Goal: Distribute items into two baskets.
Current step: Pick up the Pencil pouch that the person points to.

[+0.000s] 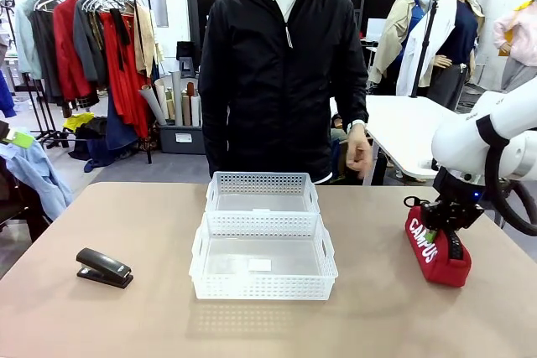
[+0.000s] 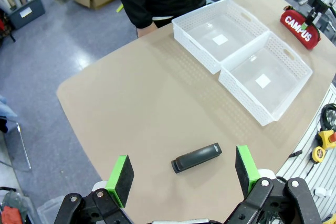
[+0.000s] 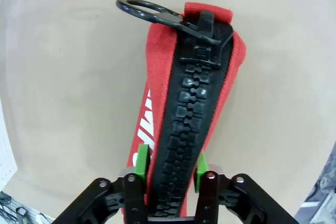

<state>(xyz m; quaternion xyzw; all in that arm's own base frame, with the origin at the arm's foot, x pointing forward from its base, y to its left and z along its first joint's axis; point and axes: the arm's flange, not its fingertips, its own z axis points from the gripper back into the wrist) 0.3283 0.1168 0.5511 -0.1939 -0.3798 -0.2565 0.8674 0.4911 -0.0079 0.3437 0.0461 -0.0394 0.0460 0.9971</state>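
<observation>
On table (image 1: 101,324) right side: right pincer (image 3: 171,161) seemingly clamps red pouch (image 3: 157,72) astride black zipper (image 3: 186,114); left pincer (image 2: 182,174) spread.

The right arm (image 1: 482,136) bends down near the right edge of the tabletop (image 1: 377,316). The right gripper (image 1: 438,225) points straight down, its green pads (image 3: 140,157) set against either side of the red pouch (image 3: 235,59) and apparently pressing its zippered top. The left gripper (image 2: 182,156) hangs above the tabletop's left part, jaws spread wide and holding nothing.
</observation>
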